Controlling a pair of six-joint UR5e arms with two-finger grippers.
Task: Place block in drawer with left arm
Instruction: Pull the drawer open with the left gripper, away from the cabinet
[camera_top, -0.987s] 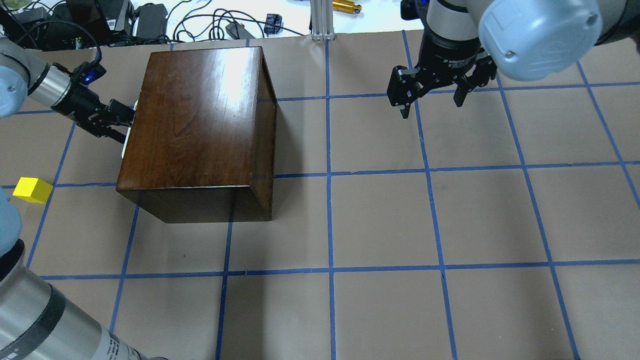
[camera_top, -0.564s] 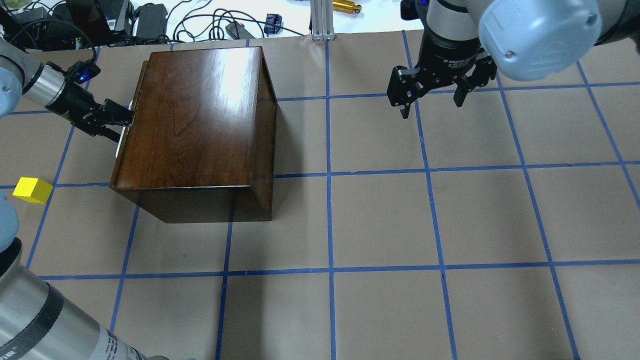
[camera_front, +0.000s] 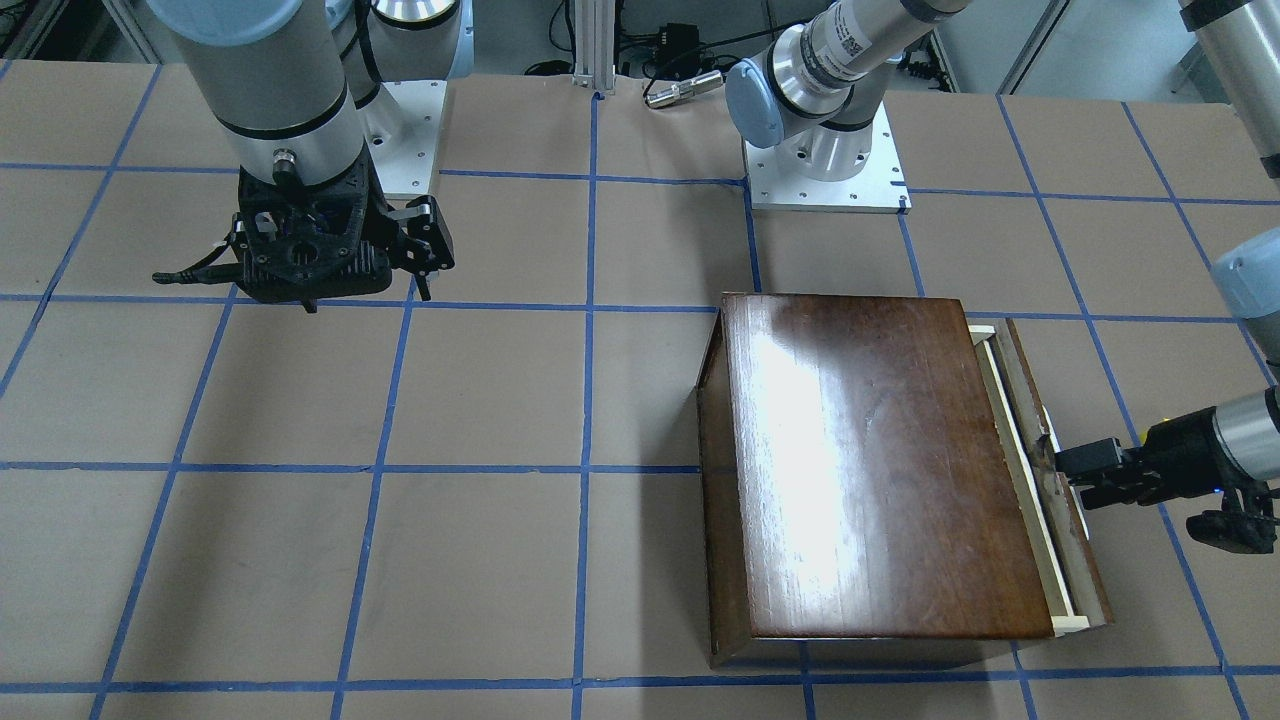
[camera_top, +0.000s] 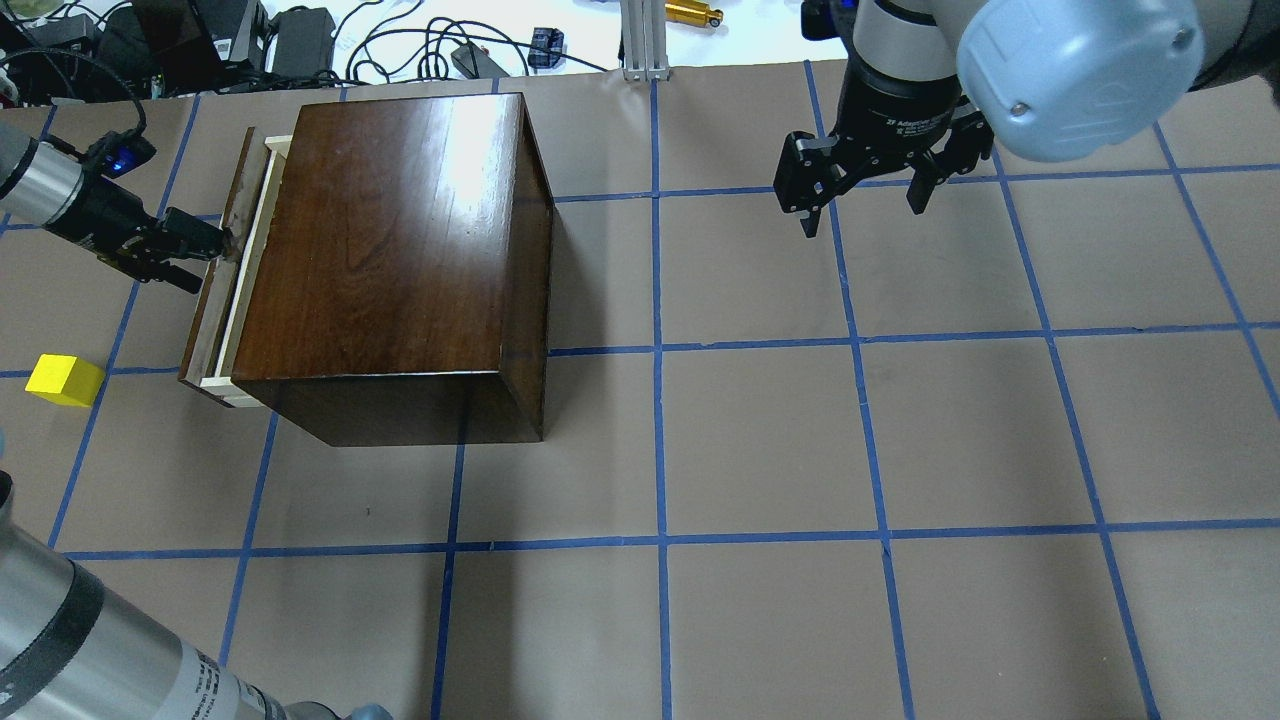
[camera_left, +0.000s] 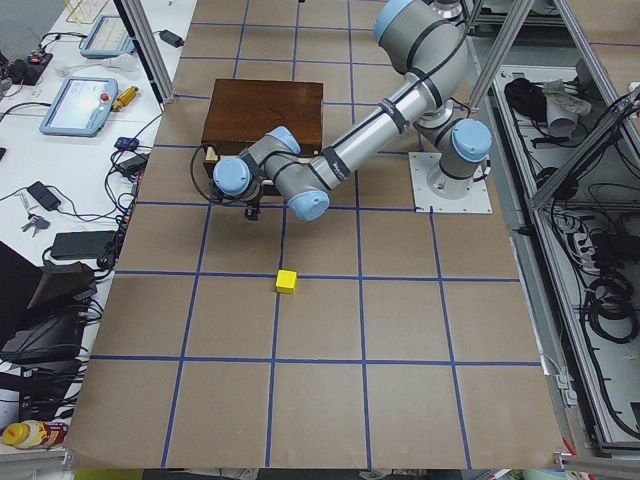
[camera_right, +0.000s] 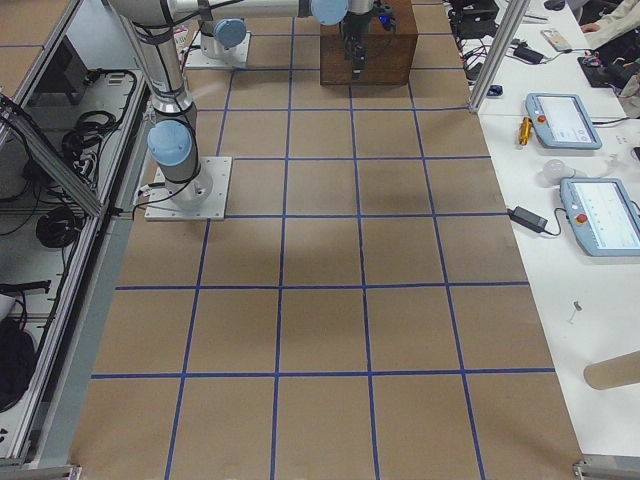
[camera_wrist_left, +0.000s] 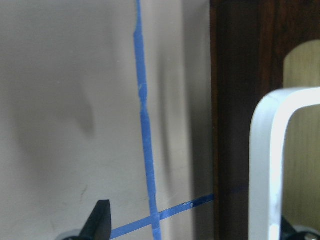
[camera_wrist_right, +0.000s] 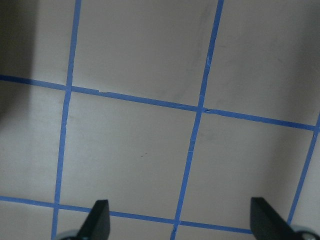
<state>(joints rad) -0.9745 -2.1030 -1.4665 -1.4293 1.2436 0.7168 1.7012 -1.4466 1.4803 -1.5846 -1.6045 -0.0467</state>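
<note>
The yellow block (camera_top: 64, 380) lies on the table at the left edge, nearer me than the drawer; it also shows in the exterior left view (camera_left: 287, 282). The dark wooden box (camera_top: 400, 230) has its drawer (camera_top: 215, 300) pulled out a little, showing a pale-wood strip. My left gripper (camera_top: 195, 255) is at the drawer front. In the left wrist view its fingers stand wide apart, with the white handle (camera_wrist_left: 265, 165) between them, close to one finger. My right gripper (camera_top: 865, 210) hangs open and empty at the far right.
Blue tape lines grid the brown table. Cables, power bricks and a metal post (camera_top: 645, 40) lie beyond the far edge. The right arm's large joint (camera_top: 1080, 70) hangs over the far right corner. My left arm's forearm (camera_top: 90, 640) crosses the near left corner.
My left gripper has moved left, away from the box, and the drawer has slid out with it, uncovering the pale-wood strip. The block and the right arm have not moved.
</note>
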